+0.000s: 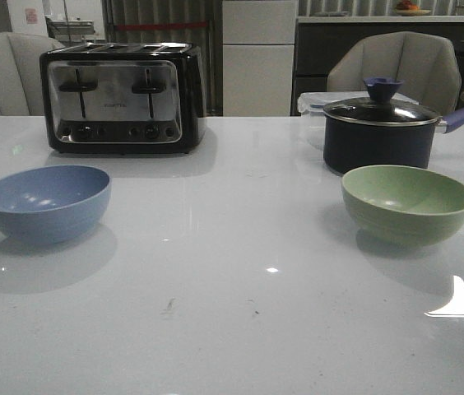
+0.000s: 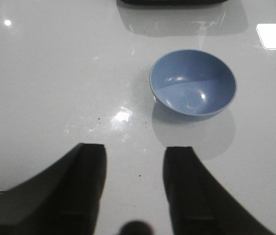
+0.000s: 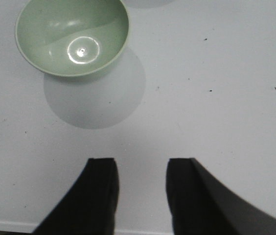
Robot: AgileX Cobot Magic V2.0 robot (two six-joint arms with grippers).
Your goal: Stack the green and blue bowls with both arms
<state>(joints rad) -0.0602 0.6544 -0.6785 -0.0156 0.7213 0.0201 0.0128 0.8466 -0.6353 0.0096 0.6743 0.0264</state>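
Observation:
The dusty blue bowl (image 1: 45,202) stands upright and empty on the left of the white table. It also shows in the left wrist view (image 2: 193,84). The pale green bowl (image 1: 407,203) stands upright and empty on the right, and shows in the right wrist view (image 3: 72,36). My left gripper (image 2: 135,152) is open and empty, above bare table short of the blue bowl. My right gripper (image 3: 142,164) is open and empty, above bare table short of the green bowl. Neither arm shows in the front view.
A black and chrome toaster (image 1: 122,97) stands at the back left. A dark lidded saucepan (image 1: 384,132) with a blue handle stands just behind the green bowl, with a clear container (image 1: 313,103) behind it. Chairs stand beyond the table.

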